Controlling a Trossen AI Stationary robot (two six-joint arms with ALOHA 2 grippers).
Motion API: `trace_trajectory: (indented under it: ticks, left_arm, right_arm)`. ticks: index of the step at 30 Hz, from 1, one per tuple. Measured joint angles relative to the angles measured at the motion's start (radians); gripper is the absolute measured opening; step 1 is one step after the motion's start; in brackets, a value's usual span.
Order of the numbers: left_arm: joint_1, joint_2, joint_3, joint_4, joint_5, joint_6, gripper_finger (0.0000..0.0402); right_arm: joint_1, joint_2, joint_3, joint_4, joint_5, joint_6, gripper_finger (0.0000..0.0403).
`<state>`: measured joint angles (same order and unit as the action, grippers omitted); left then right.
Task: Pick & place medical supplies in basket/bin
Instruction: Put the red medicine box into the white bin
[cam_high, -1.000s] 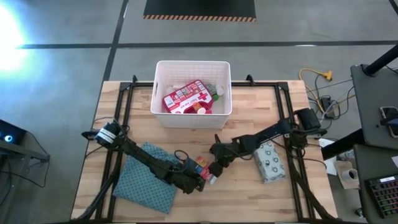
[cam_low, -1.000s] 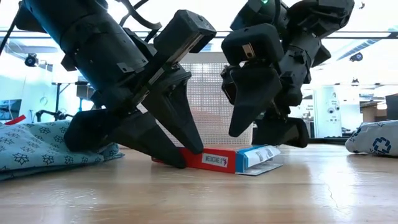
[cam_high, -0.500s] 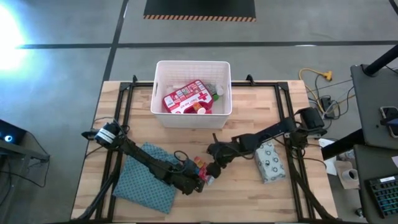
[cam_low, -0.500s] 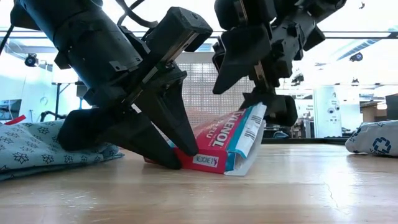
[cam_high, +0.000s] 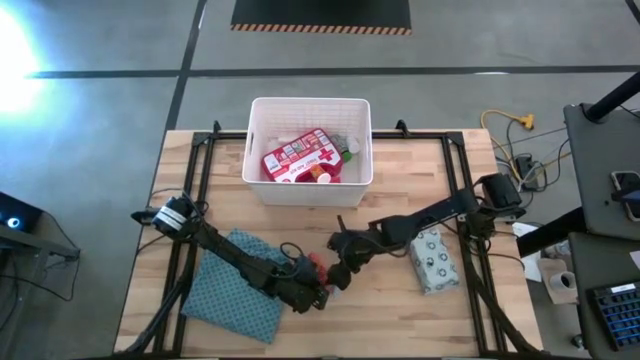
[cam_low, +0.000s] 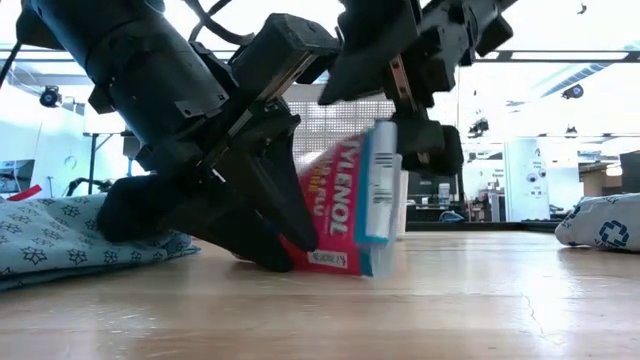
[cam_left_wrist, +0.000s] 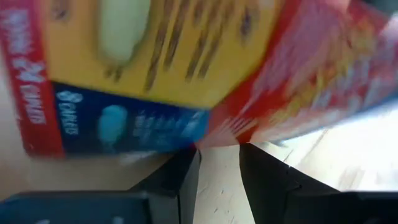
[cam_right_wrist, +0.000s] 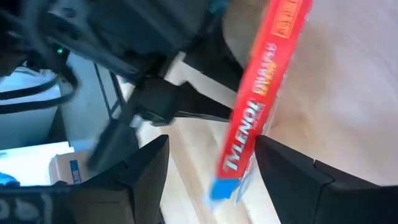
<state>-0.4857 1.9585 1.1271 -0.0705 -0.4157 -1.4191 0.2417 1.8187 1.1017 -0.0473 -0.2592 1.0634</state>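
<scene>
A small red-blue-white box (cam_low: 350, 215) stands nearly upright on its long edge on the table, between my two grippers (cam_high: 320, 266). My left gripper (cam_high: 318, 292) is low at the box's left side, its fingers only a narrow gap apart (cam_left_wrist: 219, 168). My right gripper (cam_high: 338, 275) is open and comes down over the box's top; in its wrist view the box (cam_right_wrist: 261, 106) shows edge-on between the fingers. The white bin (cam_high: 258, 150) holds the red-and-white first aid case (cam_high: 298, 155) and a green-capped bottle (cam_high: 352, 148). A pale dotted soft pack (cam_high: 432, 258) lies to the right. My left gripper slants down from the table's left, fingertips (cam_low: 290, 240) on the table against the box's lower edge (cam_low: 315, 258). The box's red face leans toward them. My right gripper comes from above, open, astride the box's top. One finger (cam_low: 430, 150) lies against the upper blue-white end (cam_low: 385, 150); whether the other touches, I cannot tell.
A blue-green patterned cloth (cam_high: 235, 285) lies under my left arm, near the table's left front. The bin stands at the far edge, in the middle. The soft pack (cam_low: 605, 220) is off to the right. Bare wood shows at the near edge in front of the box.
The box lay flat on the table a second ago. Its right side has risen while its left lower edge stayed at my left fingertips, so it now stands almost upright. My right gripper has moved up and toward the table's left. My left gripper has kept still.
</scene>
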Motion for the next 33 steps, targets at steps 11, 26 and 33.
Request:
trace_trajectory:
  ticks: [11, 26, 33]
  left_arm:
    - [0.003, 0.001, 0.000, 0.002, -0.014, 0.012, 0.0102]
    - [0.003, 0.001, -0.002, -0.001, -0.009, 0.033, 0.0102]
    - [0.002, 0.001, -0.002, 0.000, -0.008, 0.035, 0.0102]
  right_arm:
    - [0.002, 0.005, 0.031, -0.181, 0.066, -0.041, 0.0230]
    - [0.032, 0.005, 0.060, -0.166, 0.103, 0.008, 0.0230]
    - [0.057, 0.006, 0.091, -0.138, 0.110, 0.029, 0.0230]
